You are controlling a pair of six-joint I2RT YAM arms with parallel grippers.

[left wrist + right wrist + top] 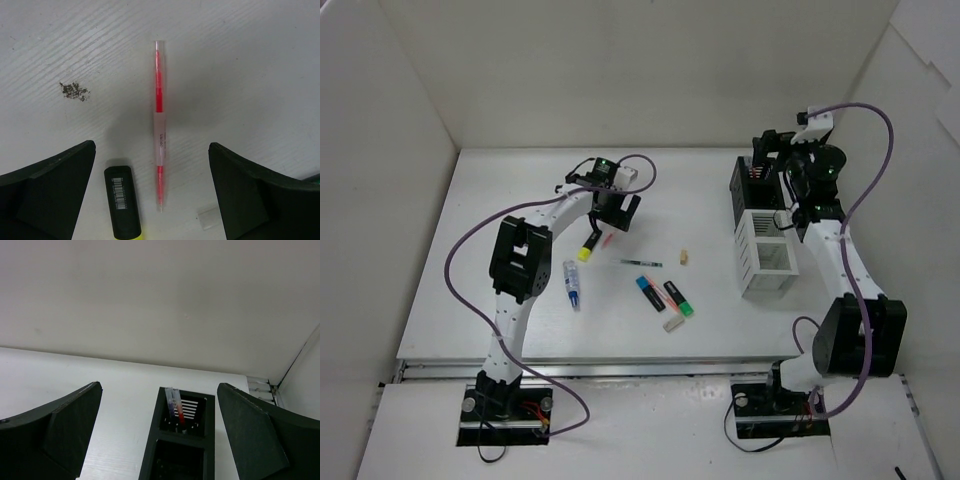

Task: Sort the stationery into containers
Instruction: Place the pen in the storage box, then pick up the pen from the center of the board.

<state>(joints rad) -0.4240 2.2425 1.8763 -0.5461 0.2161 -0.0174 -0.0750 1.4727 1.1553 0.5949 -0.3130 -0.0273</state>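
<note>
Left hand hung wide open and empty over the red pen, where closing could also snag the yellow highlighter just left of it.

Your top camera sat high behind both arm bases and looked down and forward over the whole table from far off. Your left wrist camera pointed down, very close to the tabletop, with the left fingers in its bottom corners and the red pen between them. The top view shared that pen. Your right wrist camera faced forward at the back wall, high up and near the black box, right fingers framing it. The top view shared that box.
</note>
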